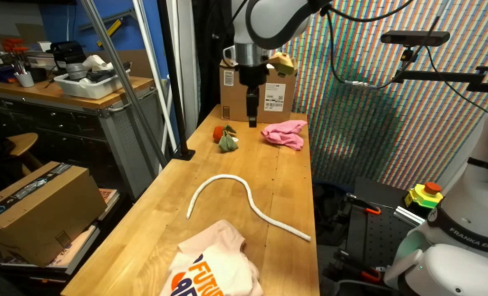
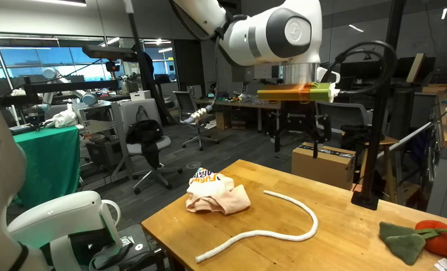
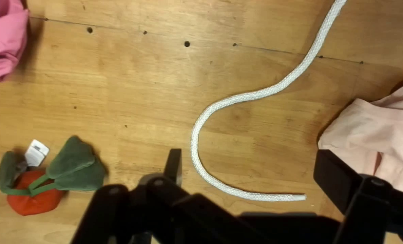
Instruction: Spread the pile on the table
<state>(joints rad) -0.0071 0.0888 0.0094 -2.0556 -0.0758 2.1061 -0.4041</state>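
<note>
1 arm [image 2: 263,39] over table [image 2: 340,227] — claw [image 2: 296,151] downward, spread

"FRANKA EMIKA" marks a black band [image 1: 466,237] round a white arm [image 1: 472,199]; "FUTU" the cream cloth [image 1: 227,261]; seemingly "ROBOTIQ" the gripper [image 2: 296,148].

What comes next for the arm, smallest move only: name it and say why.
Probably raise the gripper a little, leaving everything where it lies. Its jaws stand open above the table with nothing held, and the printed cloth, white rope, pink cloth and red-and-green plush lie apart from one another, so the spreading looks done.
</note>
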